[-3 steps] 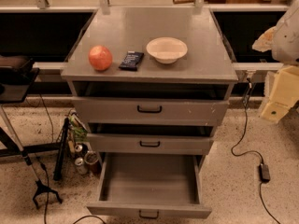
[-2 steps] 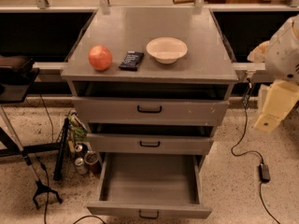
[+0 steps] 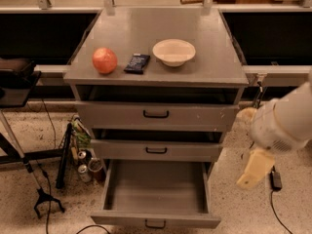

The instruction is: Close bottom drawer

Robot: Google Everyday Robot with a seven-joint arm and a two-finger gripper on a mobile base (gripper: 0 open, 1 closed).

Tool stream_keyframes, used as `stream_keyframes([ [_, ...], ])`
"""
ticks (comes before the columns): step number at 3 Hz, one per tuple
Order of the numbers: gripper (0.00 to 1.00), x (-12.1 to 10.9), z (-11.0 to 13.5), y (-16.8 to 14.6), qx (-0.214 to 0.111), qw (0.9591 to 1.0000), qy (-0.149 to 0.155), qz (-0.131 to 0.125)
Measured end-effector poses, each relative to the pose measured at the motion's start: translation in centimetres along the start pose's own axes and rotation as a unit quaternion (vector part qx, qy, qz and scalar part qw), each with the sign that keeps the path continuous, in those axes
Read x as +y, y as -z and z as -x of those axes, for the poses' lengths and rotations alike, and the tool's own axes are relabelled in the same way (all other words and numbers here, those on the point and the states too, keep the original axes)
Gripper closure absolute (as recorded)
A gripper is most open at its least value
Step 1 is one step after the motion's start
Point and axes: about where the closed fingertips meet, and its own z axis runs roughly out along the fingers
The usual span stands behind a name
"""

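Bottom drawer (image 3: 156, 189) wide open, push not begun; your claw (image 3: 256, 168) hangs off the desk's (image 3: 209, 38) front-right corner, open and empty.

Bottom drawer (image 3: 156, 191) — grey metal, matt, smooth inside. Cabinet top (image 3: 214, 57) same dull metal. Bowl (image 3: 174, 51) matt cream. Floor (image 3: 234, 199) speckled, rough. My gripper (image 3: 254, 169), right of the drawer — smooth cream plastic.

Arm (image 3: 285, 121): swung down and left from the right edge, closer to the cabinet (image 3: 214, 57).
Gripper (image 3: 253, 169): dropped from beside the top drawer (image 3: 112, 115) to just right of the open bottom drawer (image 3: 156, 189), apart from it, pointing down and left.
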Motion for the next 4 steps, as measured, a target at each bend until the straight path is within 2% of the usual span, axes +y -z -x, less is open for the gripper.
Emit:
stream_keyframes([
  [1,0.0,3.0,-2.1,-8.8,-0.034,0.9987,-0.01,0.036],
  [2,0.0,3.9,-3.3,-17.2,-0.058,0.9962,-0.03,0.058],
  [3,0.0,3.8,-4.2,-24.8,-0.074,0.9932,-0.056,0.07],
  [4,0.0,3.8,-4.2,-24.8,-0.074,0.9932,-0.056,0.07],
])
